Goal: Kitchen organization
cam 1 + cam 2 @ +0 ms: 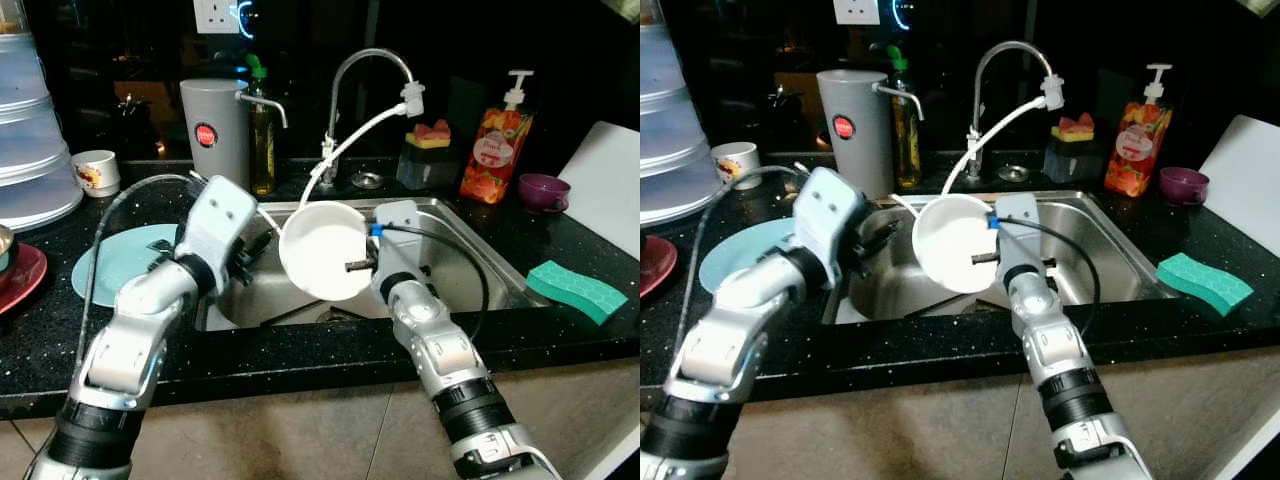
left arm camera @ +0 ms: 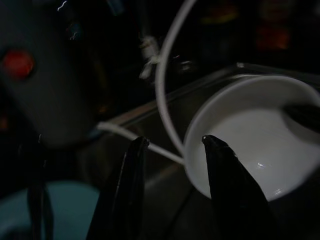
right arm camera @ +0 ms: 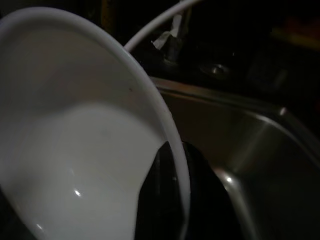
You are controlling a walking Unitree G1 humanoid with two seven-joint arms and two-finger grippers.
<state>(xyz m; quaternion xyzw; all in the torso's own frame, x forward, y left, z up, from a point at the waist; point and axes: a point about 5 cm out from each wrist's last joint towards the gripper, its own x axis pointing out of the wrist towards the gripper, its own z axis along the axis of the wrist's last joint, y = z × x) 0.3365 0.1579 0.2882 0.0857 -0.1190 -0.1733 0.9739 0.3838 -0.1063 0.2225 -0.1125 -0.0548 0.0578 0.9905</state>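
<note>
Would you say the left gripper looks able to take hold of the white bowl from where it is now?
Probably yes. The left gripper hangs open over the sink, right beside the white bowl that the right gripper holds tilted by its rim. Nothing stands between them; only the thin white hose passes close behind.

Dim view along the left gripper (image 2: 172, 150): two long black fingers (image 2: 227, 190) spread apart, nothing between them. Just beyond the fingertips, a round white bowl (image 2: 250, 140) tilted with its open side facing the camera; small glints on the inner surface. One fingertip overlaps the bowl's near rim, contact uncertain. A dark shape (image 2: 302, 112) reaches over the bowl's far rim into its interior. A thin white hose (image 2: 162, 85) curves down past the bowl's edge. Behind it, the steel sink wall (image 2: 165, 112), faintly lit. A tall grey cylindrical container with a red round label (image 2: 17, 64) stands to one side. A pale teal plate (image 2: 75, 207) shows low beside the fingers.
</note>
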